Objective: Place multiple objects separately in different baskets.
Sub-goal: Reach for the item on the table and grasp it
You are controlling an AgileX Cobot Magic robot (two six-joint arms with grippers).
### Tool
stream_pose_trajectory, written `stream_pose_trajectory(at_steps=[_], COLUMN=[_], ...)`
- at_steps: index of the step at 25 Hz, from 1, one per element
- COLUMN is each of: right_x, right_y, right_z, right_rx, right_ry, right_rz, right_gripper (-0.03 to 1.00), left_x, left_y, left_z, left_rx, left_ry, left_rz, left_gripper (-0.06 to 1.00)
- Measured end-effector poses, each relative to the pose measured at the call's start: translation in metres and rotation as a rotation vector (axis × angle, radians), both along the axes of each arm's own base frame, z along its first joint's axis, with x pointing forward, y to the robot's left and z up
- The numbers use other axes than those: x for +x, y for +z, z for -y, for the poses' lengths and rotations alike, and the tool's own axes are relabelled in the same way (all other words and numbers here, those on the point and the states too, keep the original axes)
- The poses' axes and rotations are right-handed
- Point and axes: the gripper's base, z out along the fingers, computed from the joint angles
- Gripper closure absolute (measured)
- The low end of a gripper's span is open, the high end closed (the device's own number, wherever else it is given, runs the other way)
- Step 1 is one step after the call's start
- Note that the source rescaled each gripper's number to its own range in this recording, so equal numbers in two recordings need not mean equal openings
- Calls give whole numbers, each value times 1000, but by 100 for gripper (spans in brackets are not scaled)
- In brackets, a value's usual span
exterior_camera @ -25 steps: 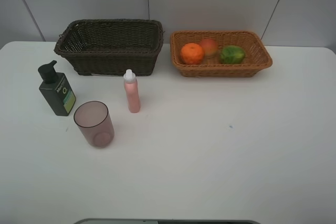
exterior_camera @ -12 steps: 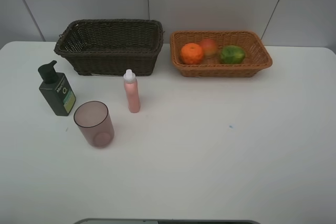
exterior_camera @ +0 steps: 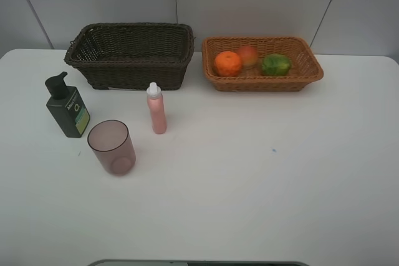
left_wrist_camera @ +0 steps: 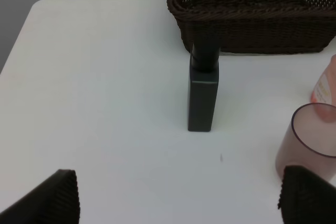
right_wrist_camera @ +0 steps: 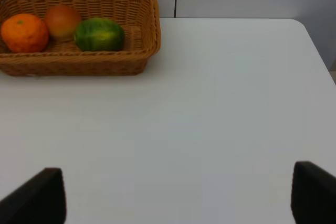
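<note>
The orange (exterior_camera: 228, 63), green fruit (exterior_camera: 275, 65) and red-yellow fruit (exterior_camera: 249, 55) are lying in the tan basket (exterior_camera: 262, 84), sorted, I judge. The pump bottle (exterior_camera: 67, 109), pink bottle (exterior_camera: 156, 110) and cup (exterior_camera: 112, 147) are standing on the worktop (exterior_camera: 280, 185) beside the dark basket (exterior_camera: 131, 70). I am holding my left pincer (left_wrist_camera: 181, 198) and right pincer (right_wrist_camera: 173, 195) open and empty.

The deep dark brown woven wicker basket (exterior_camera: 131, 74) and the shallow orange-tan woven wicker basket (exterior_camera: 262, 83) look rough and matt. The translucent pinkish plastic cup (exterior_camera: 112, 149) is smooth; the white tabletop (exterior_camera: 262, 185) is smooth, matt.
</note>
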Motion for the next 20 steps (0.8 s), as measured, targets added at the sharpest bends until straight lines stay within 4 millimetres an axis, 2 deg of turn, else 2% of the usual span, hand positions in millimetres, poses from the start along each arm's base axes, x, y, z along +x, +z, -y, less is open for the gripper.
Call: stream_pose_trajectory(at_steps=[20], right_x=[0], right_y=[0], right_z=[0], right_rx=[0], right_ry=[0], right_rz=[0], right_gripper=[23], left_x=[0], left_y=[0], left_z=[0], left_rx=[0], left_ry=[0], left_rz=[0], left_gripper=[-4])
